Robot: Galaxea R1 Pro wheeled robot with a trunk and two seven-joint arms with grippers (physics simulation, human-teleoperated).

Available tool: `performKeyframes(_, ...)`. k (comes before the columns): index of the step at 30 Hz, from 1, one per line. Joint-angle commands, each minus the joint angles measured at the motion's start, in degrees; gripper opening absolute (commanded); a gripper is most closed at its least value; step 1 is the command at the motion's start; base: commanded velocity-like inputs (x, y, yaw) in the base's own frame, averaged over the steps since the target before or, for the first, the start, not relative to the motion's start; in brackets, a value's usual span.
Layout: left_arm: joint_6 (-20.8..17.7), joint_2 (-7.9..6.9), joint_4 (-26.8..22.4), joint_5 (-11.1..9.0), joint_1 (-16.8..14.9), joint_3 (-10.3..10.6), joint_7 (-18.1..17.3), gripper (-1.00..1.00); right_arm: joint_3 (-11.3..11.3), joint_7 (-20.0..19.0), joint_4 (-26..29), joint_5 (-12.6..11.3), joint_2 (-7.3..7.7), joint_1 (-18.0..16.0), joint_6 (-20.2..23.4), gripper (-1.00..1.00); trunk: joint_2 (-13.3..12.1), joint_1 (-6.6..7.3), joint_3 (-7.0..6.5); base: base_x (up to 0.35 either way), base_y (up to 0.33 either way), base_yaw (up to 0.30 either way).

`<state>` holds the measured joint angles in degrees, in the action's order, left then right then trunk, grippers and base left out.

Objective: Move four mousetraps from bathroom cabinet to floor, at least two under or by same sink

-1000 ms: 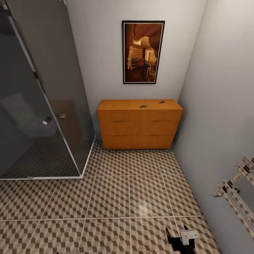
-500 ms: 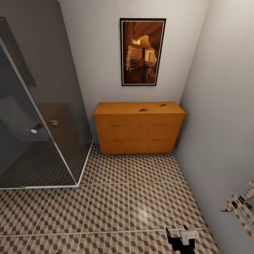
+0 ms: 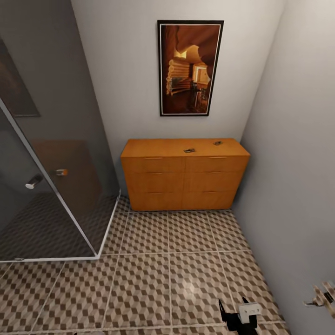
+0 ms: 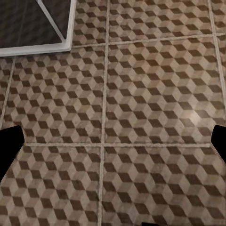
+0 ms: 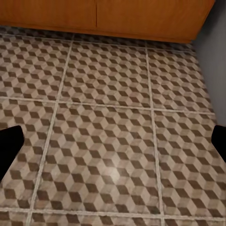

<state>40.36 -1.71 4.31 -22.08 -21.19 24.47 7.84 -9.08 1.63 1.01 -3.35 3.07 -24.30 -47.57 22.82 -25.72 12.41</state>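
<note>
- The right hand (image 3: 238,315) hangs low over the bathroom floor (image 3: 153,274), well short of the cabinet (image 3: 184,174); fingers spread wide, holding nothing, as is the left hand (image 4: 113,141).
- Two mousetraps (image 3: 189,150) lie on the cabinet top, likely still awaiting pickup.
- The other traps aren't visible; both are too small for detail.

Cube-pattern bathroom floor (image 5: 113,127) below open tool (image 5: 113,141); cabinet (image 5: 108,16) base beyond.

Black right pincer (image 3: 238,316) with a white block on top
</note>
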Motion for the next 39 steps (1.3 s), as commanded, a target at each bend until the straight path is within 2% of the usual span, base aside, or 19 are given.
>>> performKeyframes(1, 0.2, 0.04, 0.2, -0.1, -0.1, 0.5, 0.2, 1.0, -0.5, 0.2, 0.0, -0.3, 0.01, 0.0, -0.2, 1.0, 0.1, -0.06, 0.1, 0.312, 0.0, 0.0)
performKeyframes(14, 0.3, 0.04, 0.2, -0.2, -0.1, 0.5, 0.2, 1.0, -0.5, 0.1, 0.0, -0.3, 0.01, -0.1, -0.2, 1.0, 0.1, -0.06, 0.1, 0.268, 0.0, 0.0)
performKeyframes(16, 0.2, 0.66, 0.2, -0.1, 0.6, 0.5, 0.8, 1.0, 0.1, -0.5, -0.6, -0.9, -0.65, 0.6, -0.8, 1.0, 0.1, -0.06, 0.1, 0.0, 0.0, 0.0)
performKeyframes(20, 0.3, 0.74, 0.2, -0.1, 1.9, 0.5, 0.9, 1.0, 0.8, -1.8, -1.9, -2.0, -1.93, 1.9, -2.1, 1.0, 0.1, -0.06, 0.1, 0.0, 0.0, 0.0)
performKeyframes(24, 0.3, 0.8, 0.2, -0.1, 3.2, 0.5, 0.7, 1.0, 1.0, -3.1, -1.0, -3.1, -3.19, 3.2, -3.4, 1.0, 0.1, -0.06, 0.1, 0.0, 0.0, 0.0)
performKeyframes(31, 0.3, 0.82, 0.2, -0.1, 5.5, 0.5, 0.6, 1.0, 1.1, -5.4, 0.5, -3.8, -3.02, 5.5, -5.5, 1.0, 0.1, -0.06, 0.1, 0.0, 0.0, 0.0)
performKeyframes(39, 0.3, 0.83, 0.2, -0.1, 7.8, 0.6, 0.6, 1.0, 1.2, -7.9, 0.6, -3.8, -2.98, 8.1, -5.4, 1.0, 0.1, -0.06, 0.1, 0.0, 0.0, 0.0)
